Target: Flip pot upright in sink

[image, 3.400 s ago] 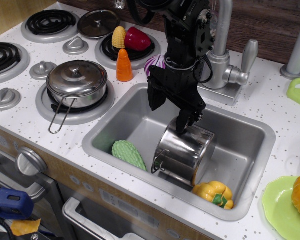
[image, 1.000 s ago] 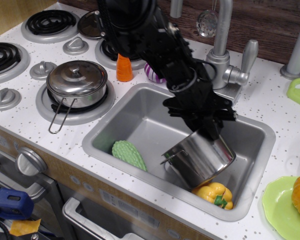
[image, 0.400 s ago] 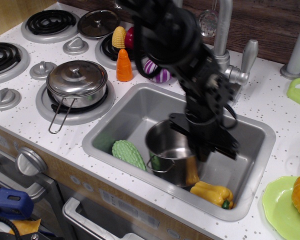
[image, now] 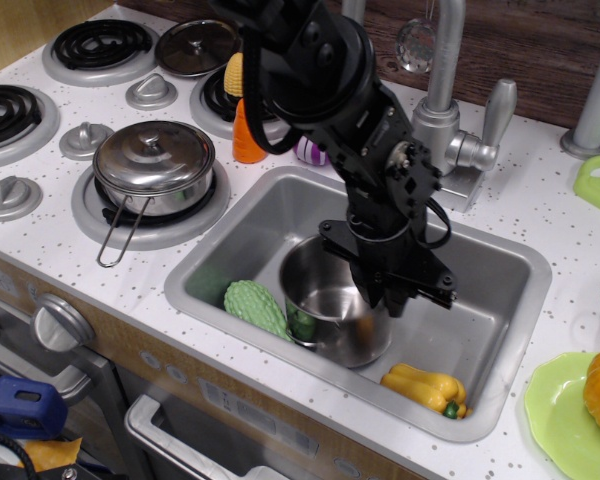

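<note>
Your pot (image: 325,310) stands upright, mouth up, in the sink (image: 495,330), and the gripper (image: 388,290) looks clamped on its right rim. Next, release and lift clear.

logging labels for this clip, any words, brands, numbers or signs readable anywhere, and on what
None: no text can be read.
pot: bare shiny steel, no marking.
sink: plain grey, no marking.
gripper: black, no legible label.
lidded pan: no marking.
stove knobs: no readable numbers.
</note>
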